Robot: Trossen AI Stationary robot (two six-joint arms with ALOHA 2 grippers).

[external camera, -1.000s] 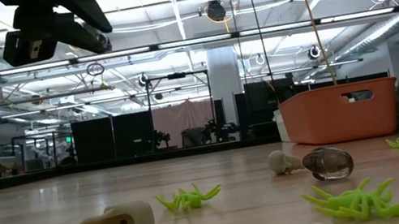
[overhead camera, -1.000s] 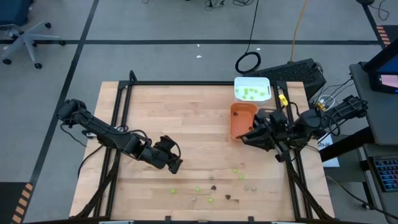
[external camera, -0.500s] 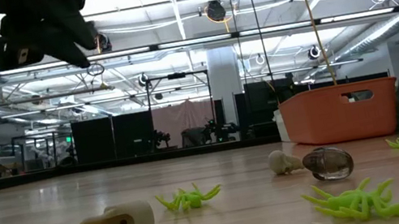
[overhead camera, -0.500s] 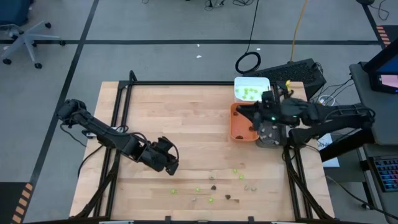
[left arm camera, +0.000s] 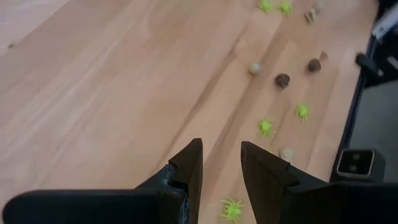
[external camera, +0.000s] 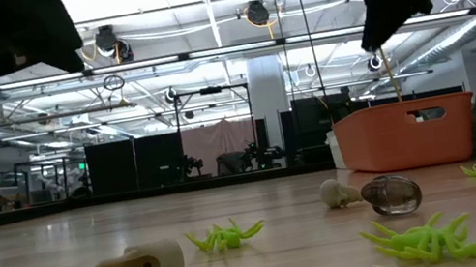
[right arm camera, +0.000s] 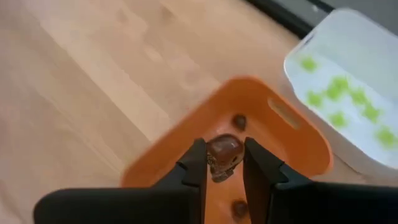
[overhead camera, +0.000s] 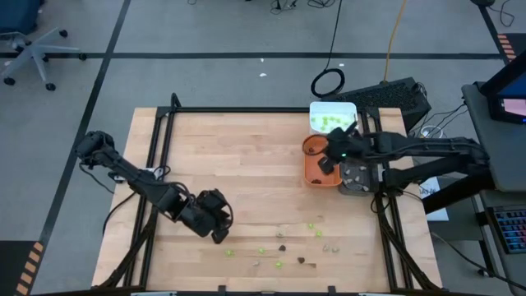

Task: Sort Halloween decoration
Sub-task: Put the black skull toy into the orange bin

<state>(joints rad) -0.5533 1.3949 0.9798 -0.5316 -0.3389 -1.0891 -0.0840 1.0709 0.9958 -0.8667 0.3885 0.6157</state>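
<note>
Currently the right gripper (right arm camera: 219, 163) pinches a small dark brown skull-shaped decoration piece (right arm camera: 224, 155) above the orange plastic tray (right arm camera: 292, 134). Left gripper (left arm camera: 216, 165) hovers empty, fingers slightly parted, over the wooden table (overhead camera: 238, 164) near scattered lime-green spider pieces (left arm camera: 266, 127).

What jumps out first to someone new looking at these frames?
The right gripper hangs over the orange tray at the table's right edge, pinching a dark brown skull piece. Beside it, a white tray holds lime-green pieces. The left gripper, open and empty, hovers over loose pieces scattered along the near edge.
</note>
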